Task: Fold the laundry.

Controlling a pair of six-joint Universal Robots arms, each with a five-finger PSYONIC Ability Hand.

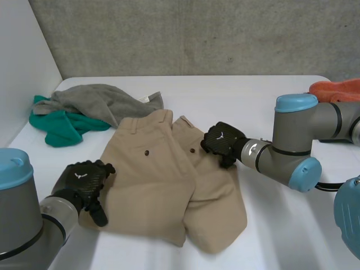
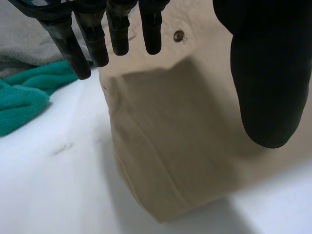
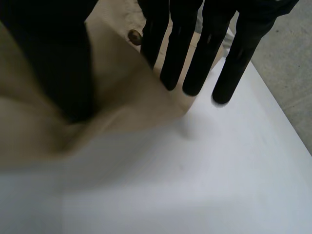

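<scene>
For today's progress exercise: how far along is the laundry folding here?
Done: the trousers lie flattened, one half partly over the other. In hand: the left hand and right hand are open at opposite edges. Left: finishing that fold, then the crumpled grey cloth, teal cloth and orange cloth.

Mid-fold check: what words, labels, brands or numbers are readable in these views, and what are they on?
No readable text in any view.
Backs of the left robot hand and right robot hand: a white emblem on each, a mark and not letters.
Small white tag on the grey garment: too small to read.
</scene>
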